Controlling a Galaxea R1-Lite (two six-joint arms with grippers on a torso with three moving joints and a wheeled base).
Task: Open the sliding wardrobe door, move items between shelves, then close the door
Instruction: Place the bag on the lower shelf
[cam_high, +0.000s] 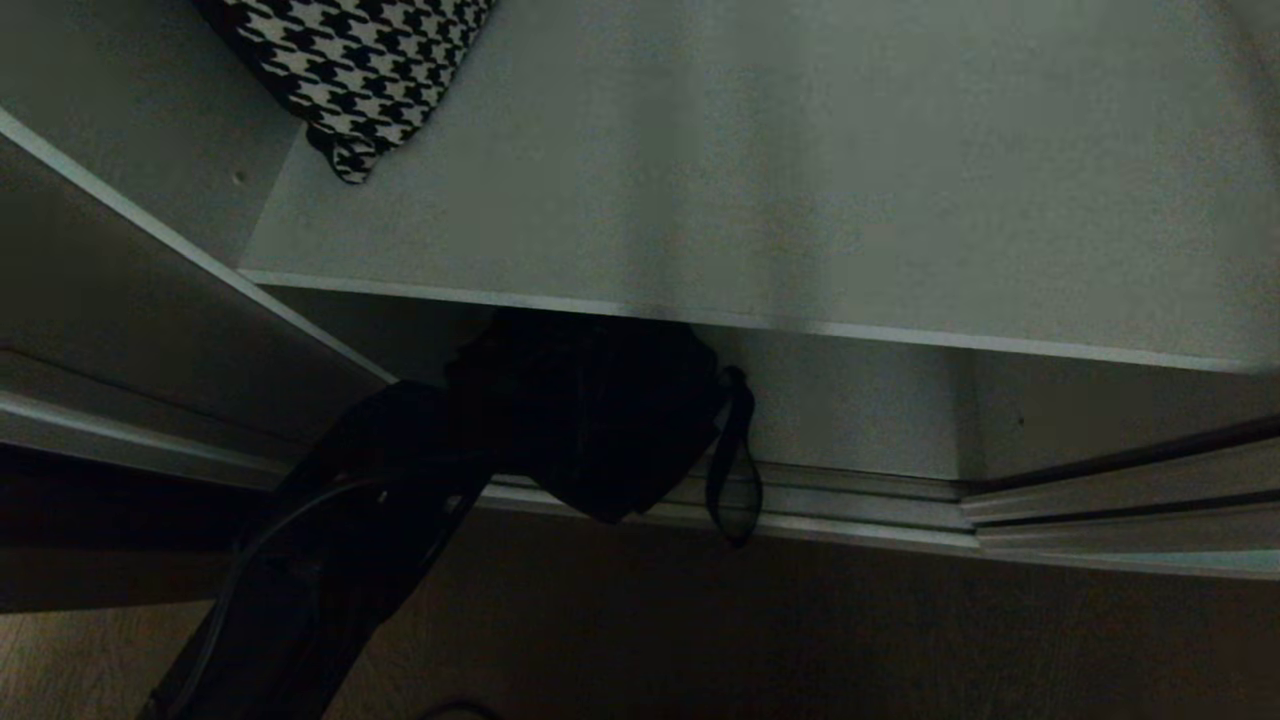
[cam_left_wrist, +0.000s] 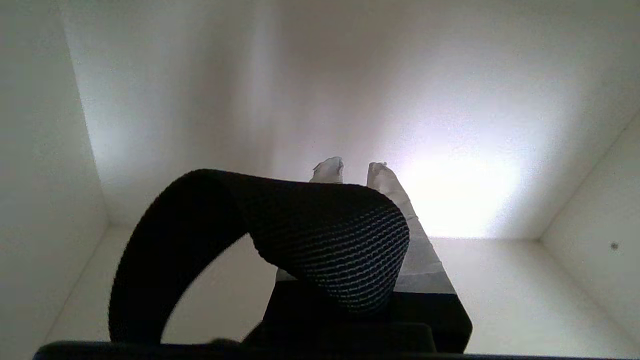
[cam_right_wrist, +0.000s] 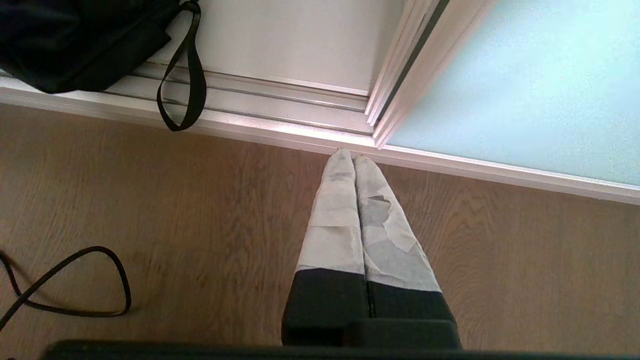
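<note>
The bag (cam_high: 590, 420) hangs at the wardrobe's open front, just under the shelf (cam_high: 800, 200) edge, from a webbing strap (cam_left_wrist: 320, 225) pinched in the nearly closed left gripper (cam_left_wrist: 356, 172), and its loose loop (cam_high: 733, 480) could snag the door track (cam_high: 850, 490) or shelf lip.

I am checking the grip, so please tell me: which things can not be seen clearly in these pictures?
- Head view: left hand, hidden behind the black bag.
- Left wrist view: the bag's body, cut off; only its strap shows, draped over the left hand.
- Head view: checkered cloth, cut off by the top edge.
</note>
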